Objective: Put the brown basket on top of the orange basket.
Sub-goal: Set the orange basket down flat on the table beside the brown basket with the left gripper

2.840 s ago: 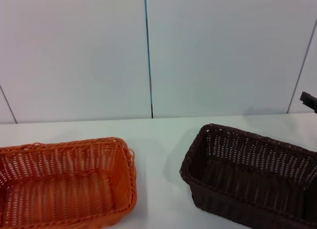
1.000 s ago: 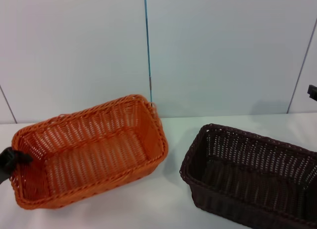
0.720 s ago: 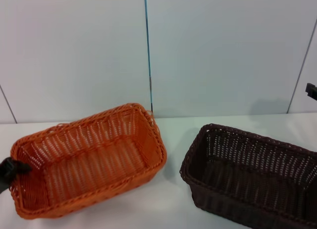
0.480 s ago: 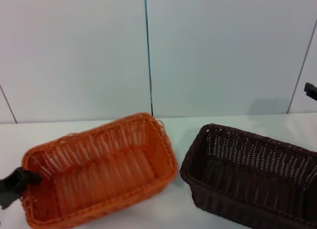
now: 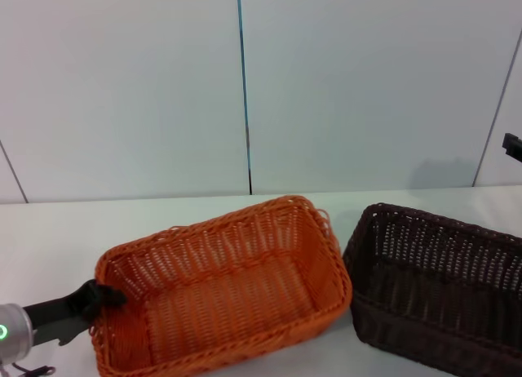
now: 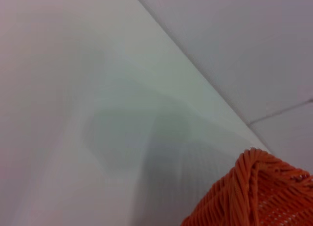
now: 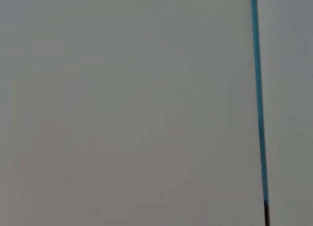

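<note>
On left claw [image 5: 104,297]: orange basket [image 5: 224,291].

Looks like lab test booth: bare white table [image 5: 269,206], plain white panel walls [image 5: 367,83], nothing homely.

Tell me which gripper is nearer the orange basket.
Left. The left gripper grips the orange basket at its left end rim; the right gripper hangs far right, beyond the brown basket.

Bright orange woven basket [image 5: 220,291] with openwork sides, dark chocolate-brown woven basket [image 5: 440,287] at right, black gripper [image 5: 98,298] lower left, white table [image 5: 73,230], pale grey wall [image 5: 367,83] with thin blue seam [image 5: 243,75]
</note>
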